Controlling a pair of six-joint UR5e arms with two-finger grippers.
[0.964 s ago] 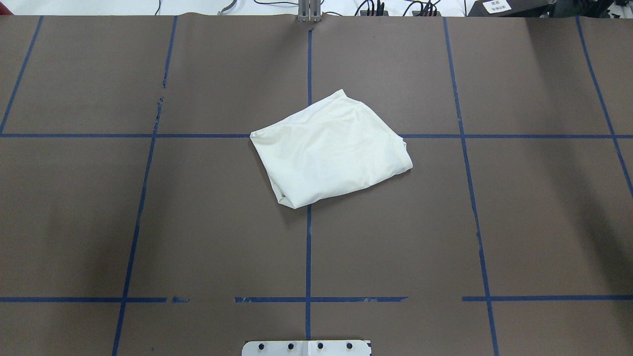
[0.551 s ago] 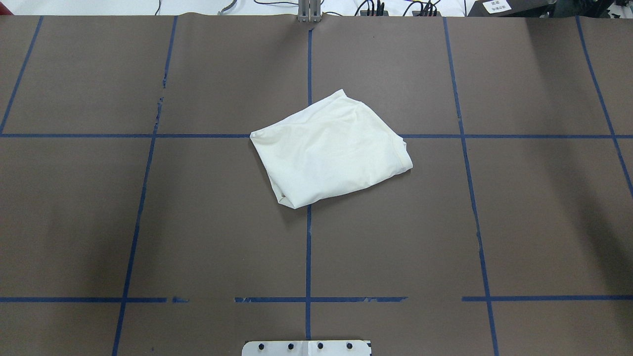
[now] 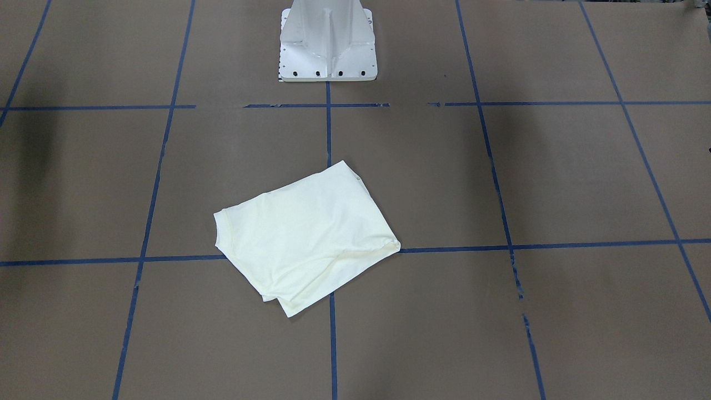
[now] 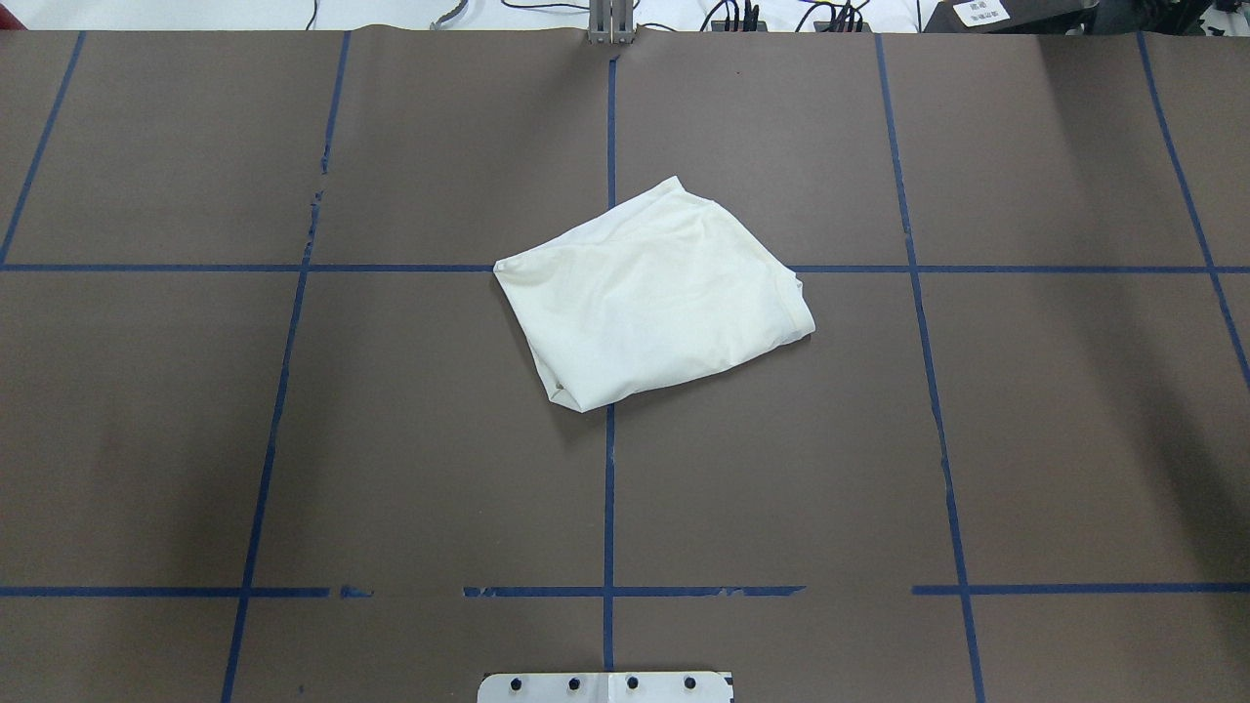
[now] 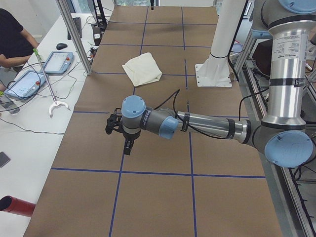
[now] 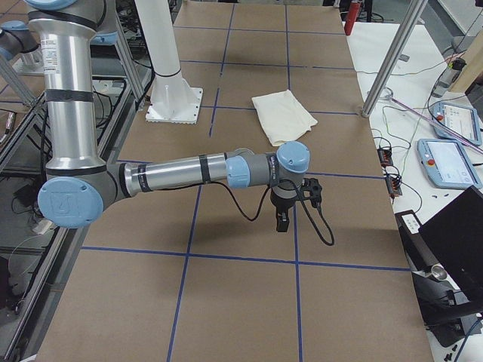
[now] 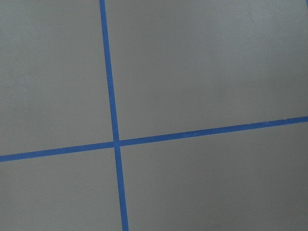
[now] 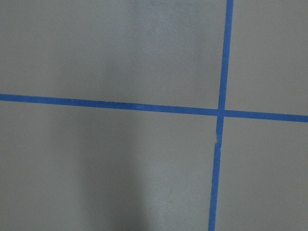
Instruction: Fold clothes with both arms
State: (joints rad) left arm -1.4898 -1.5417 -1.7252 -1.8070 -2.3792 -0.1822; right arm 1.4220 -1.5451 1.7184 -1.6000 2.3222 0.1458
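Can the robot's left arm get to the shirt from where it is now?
Probably yes. The left arm hangs over bare table, away from the folded shirt, and nothing lies between them. It would have to swing over first.

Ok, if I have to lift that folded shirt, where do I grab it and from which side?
Probably take the shirt by its rounded fold edge on the robot's left, coming in low from that side. The layers join there, so the bundle should hold together. The operator-side corner shows offset loose layers that could peel open.
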